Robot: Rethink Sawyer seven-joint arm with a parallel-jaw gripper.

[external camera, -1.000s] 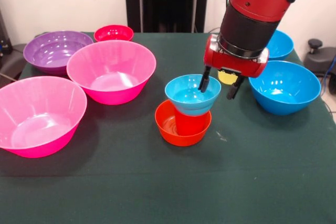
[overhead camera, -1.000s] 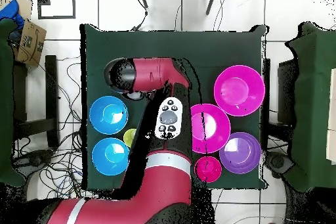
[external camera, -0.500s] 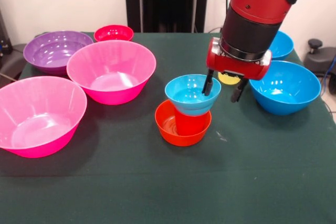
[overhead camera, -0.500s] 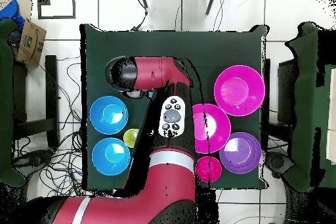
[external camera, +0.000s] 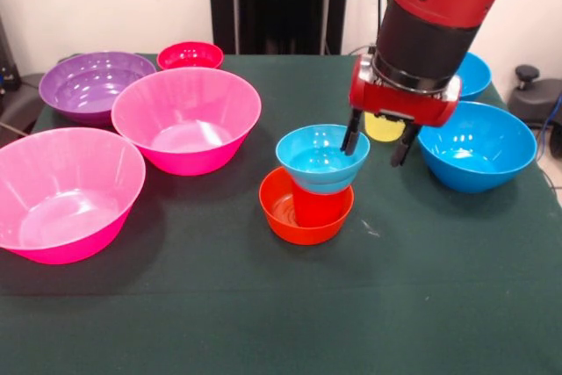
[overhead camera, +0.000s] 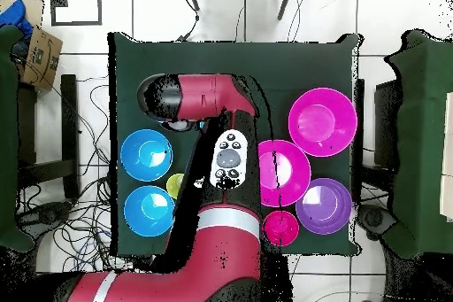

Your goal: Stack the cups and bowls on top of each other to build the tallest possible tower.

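The tower stands mid-table: a small orange bowl (external camera: pixel 283 212) holds a red cup (external camera: pixel 318 206), and a small light-blue bowl (external camera: pixel 318 159) sits on the cup. My gripper (external camera: pixel 376 150) is open and empty. It hangs just right of the light-blue bowl, with one finger (external camera: pixel 351 140) at the bowl's right rim. The yellow cup (external camera: pixel 384 128) stands right behind the gripper and also shows in the overhead view (overhead camera: pixel 175 184). A large blue bowl (external camera: pixel 477 147) sits right of the gripper. In the overhead view the arm hides the tower and the gripper.
Two large pink bowls (external camera: pixel 186 118) (external camera: pixel 66 192), a purple bowl (external camera: pixel 95 83) and a small red bowl (external camera: pixel 190 54) fill the left side. A second blue bowl (external camera: pixel 468 75) sits at the back right. The overhead view shows both blue bowls (overhead camera: pixel 146 154) (overhead camera: pixel 148 211).
In the front view my gripper has moved a little right and up, from over the light-blue bowl's inside to its right rim. It stays open. The tower has not moved.
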